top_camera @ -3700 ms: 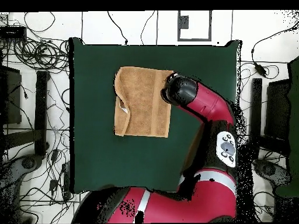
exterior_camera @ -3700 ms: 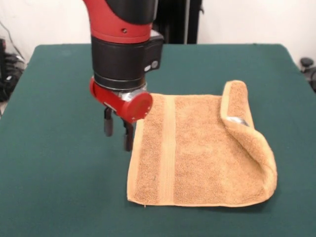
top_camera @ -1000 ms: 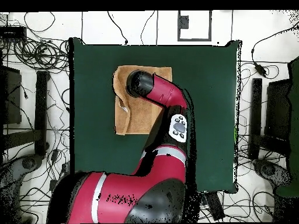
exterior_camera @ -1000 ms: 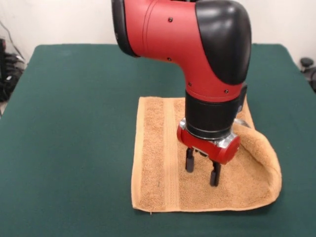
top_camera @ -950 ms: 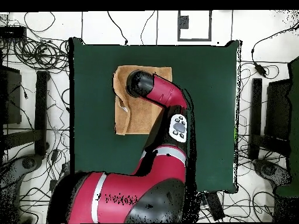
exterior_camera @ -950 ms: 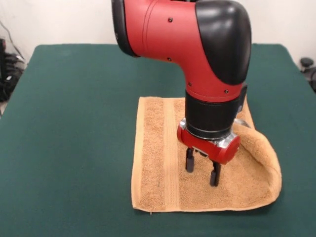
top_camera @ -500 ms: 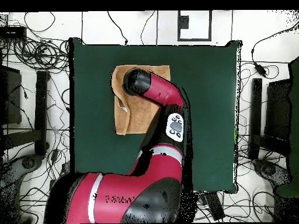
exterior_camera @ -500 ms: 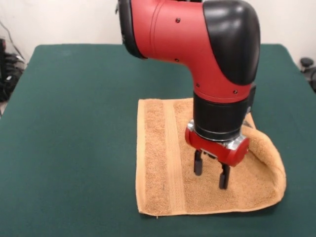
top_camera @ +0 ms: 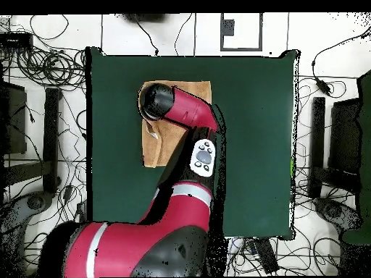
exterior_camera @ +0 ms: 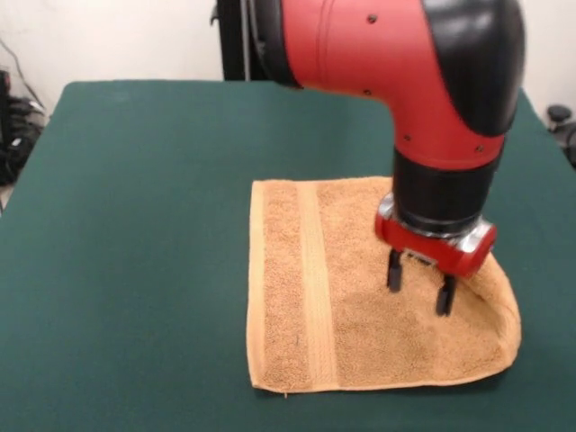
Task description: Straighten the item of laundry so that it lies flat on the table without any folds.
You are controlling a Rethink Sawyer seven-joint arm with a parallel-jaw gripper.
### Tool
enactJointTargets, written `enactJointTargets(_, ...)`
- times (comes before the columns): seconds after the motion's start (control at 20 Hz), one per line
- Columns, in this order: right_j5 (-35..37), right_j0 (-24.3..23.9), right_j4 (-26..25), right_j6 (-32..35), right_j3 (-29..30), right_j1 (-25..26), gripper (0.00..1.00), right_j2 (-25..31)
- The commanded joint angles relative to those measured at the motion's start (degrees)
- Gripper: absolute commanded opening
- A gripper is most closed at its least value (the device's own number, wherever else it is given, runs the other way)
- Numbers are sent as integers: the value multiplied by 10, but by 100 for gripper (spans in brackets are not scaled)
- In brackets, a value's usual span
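The gripper [exterior_camera: 419,290] has slid from the towel's middle toward the right of the frame in the last second, and now hangs with its two dark fingers [exterior_camera: 393,271] spread apart, empty, their tips just above or barely touching the pile beside the folded edge. The towel [exterior_camera: 351,297] lies in the lower centre of the front view on the green desk [exterior_camera: 126,234], its left end flat with the woven band running straight down it, while its right end is doubled back on itself, the fold showing as a raised, rounded lip along the lower right. In the front view the cloth has crept slightly toward the bottom and right of the frame as the arm travelled, which suggests the fingers dragged on it in passing. Seen from overhead, the arm [top_camera: 185,116] covers most of the towel [top_camera: 150,148] in the upper left of the desk [top_camera: 253,145], leaving a strip of cloth visible at the left. The shift puts the gripper close to the one part that keeps the task unfinished: the turned-over flap. In all likelihood the next step is to pinch that flap's free edge and draw it outward to the right, though the edge itself is partly hidden behind the wrist, so a clean catch on a single layer is not assured.
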Motion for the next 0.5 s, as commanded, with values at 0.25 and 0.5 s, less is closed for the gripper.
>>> enactJointTargets(0.25,80,19,18,179,0,-16,100,4)
enactJointTargets(0.5,72,10,18,173,-19,5,100,10)
